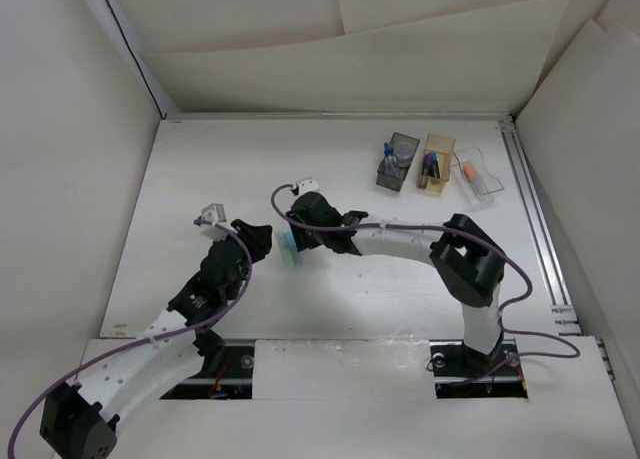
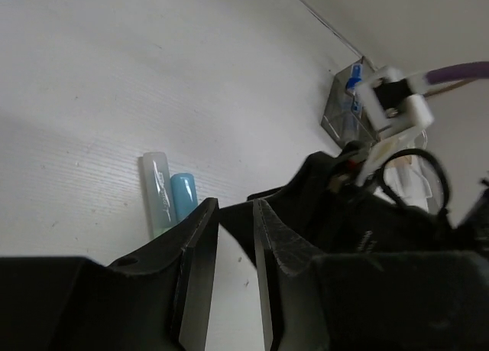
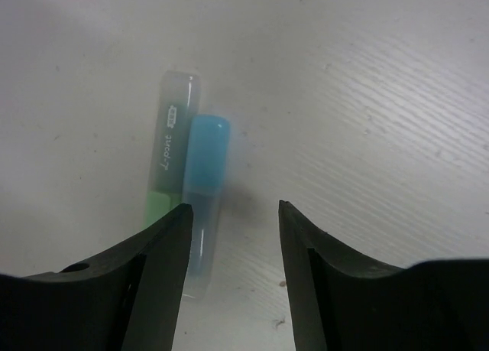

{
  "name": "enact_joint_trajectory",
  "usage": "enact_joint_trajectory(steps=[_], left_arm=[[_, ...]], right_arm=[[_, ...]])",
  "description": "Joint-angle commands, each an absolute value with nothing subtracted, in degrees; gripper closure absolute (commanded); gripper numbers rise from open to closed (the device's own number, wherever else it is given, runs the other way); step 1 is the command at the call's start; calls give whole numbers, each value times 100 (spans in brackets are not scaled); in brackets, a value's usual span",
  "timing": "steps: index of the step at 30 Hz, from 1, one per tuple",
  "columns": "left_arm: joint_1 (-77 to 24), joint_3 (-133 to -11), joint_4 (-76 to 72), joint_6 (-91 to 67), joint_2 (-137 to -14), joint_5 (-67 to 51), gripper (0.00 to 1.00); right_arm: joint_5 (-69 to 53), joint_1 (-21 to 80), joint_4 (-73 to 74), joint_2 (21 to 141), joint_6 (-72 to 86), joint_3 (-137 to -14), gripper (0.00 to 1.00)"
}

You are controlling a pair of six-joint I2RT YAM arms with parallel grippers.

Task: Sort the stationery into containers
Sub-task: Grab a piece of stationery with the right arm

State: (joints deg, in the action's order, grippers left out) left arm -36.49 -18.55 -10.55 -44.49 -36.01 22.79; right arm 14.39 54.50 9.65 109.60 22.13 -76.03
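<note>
A green marker [image 3: 172,148] and a light-blue marker [image 3: 206,167] lie side by side on the white table, also seen in the top view [image 1: 290,247] and the left wrist view [image 2: 184,194]. My right gripper [image 3: 233,209] is open and low over them, its left finger beside the light-blue marker's near end. My left gripper [image 2: 235,213] is just left of the markers, empty, its jaws a narrow gap apart. At the back right stand the dark grey bin [image 1: 398,162], the tan-orange bin [image 1: 435,161] and the clear bin [image 1: 477,172].
The grey bin holds a blue-capped bottle [image 1: 388,161], the tan bin dark markers, the clear bin an orange marker [image 1: 468,169]. The two grippers [image 1: 262,237] [image 1: 298,241] are close together. A metal rail [image 1: 535,209] runs along the table's right edge.
</note>
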Motion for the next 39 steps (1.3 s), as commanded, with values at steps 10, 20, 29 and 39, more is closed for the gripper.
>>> enact_joint_trajectory(steps=[10,20,29,39], left_arm=[[-3630,-2074,-545,-4438,-3076,2505,77],[-3630,-1907,-677,-4386,-3076,2452,76],[-3630,-1854,-782,-4386,-3076,2452,76],[-3630,-1907,-598,-4281,-2698,2558,76]], right_arm=[[1819,5713,1037,11777,2628,-8560,42],[2329,5713,1274,12103,2681,-8833,64],[2083,5713,1117,11814,2794,-8657,57],[1477,5713,923,12040,2725,-8666,52]])
